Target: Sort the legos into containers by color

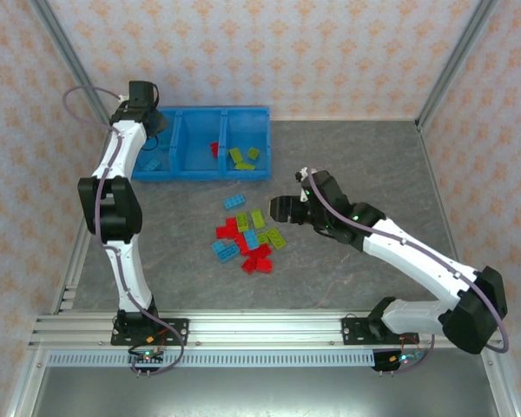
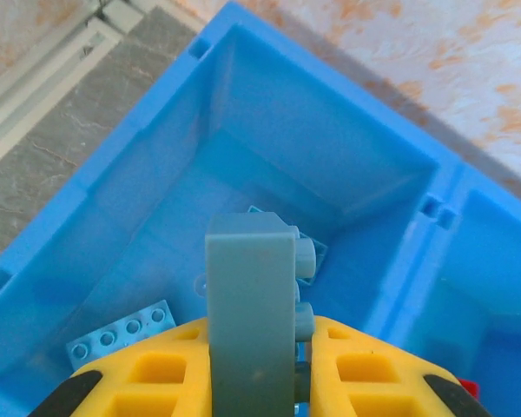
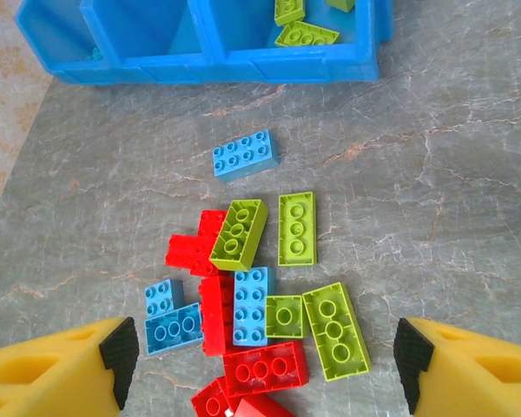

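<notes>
On the far left, the left gripper is over the left bin of the blue tray. Its yellow fingers are closed tight on a light blue brick. The brick stands up tall between them, with its bumps facing right. Down in that bin lie more light blue bricks. One flat brick is near the front corner and another peeks out behind the held one.

The middle bin has a red brick in it. The right bin has some green bricks.

In front of the tray, on the grey table, is a pile of bricks in red, green and light blue. A lone blue brick lies by itself between the tray and the pile. One green brick leans tilted on a red one, and another green one lies flat just beside it.

To the right of the pile is the right gripper. It is wide open and holds nothing. Its black-tipped fingers are far apart above the pile.
</notes>
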### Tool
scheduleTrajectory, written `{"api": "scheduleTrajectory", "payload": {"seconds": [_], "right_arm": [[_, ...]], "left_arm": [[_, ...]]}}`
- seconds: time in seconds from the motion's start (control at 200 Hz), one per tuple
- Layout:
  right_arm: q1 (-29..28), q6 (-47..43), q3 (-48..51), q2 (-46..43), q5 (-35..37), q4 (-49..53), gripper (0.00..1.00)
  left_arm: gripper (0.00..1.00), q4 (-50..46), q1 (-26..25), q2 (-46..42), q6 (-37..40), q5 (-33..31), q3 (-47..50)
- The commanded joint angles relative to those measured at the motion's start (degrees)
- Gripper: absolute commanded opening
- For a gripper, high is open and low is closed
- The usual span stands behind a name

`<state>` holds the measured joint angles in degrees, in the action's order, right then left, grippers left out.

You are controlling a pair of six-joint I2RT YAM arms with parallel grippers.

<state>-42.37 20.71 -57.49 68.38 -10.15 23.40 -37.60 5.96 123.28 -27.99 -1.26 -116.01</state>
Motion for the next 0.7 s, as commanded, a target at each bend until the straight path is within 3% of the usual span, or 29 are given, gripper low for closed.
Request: {"api": "scheduleTrajectory", "payload": {"seconds": [0.0, 0.075, 0.155, 0.365, 0.55, 0.696], "right_arm": [[-0.43, -1.27, -0.06, -3.37, 2.77, 2.22, 0.79], [-0.43, -1.27, 0.35, -4.03, 3.26, 2.26, 0.8], [-0.42, -1.11, 0.37, -4.11, 3.56, 2.44, 0.8], [-0.54, -1.38, 0.57, -1.38, -1.68, 1.27, 0.8], [-3.7, 1.22, 3.38, 2.09, -1.79, 1.34, 0.82], [-9.26, 4.29, 6.51, 5.51, -0.09, 0.82, 0.85]], "left_arm": [[0.27, -6.21, -0.01, 1.45, 1.51, 0.1, -6.93], [0.38, -8.27, 0.62, 2.68, 1.53, 0.82, -10.06], [0.41, -7.97, 0.88, 0.61, 1.48, 3.25, -8.95], [0.45, 5.01, -1.02, -22.63, -2.33, 8.63, 16.75], [0.47, 7.52, -13.0, -45.18, 2.99, 6.04, 38.38], [0.53, 6.48, -22.25, -58.53, 9.69, 10.65, 51.3]]}}
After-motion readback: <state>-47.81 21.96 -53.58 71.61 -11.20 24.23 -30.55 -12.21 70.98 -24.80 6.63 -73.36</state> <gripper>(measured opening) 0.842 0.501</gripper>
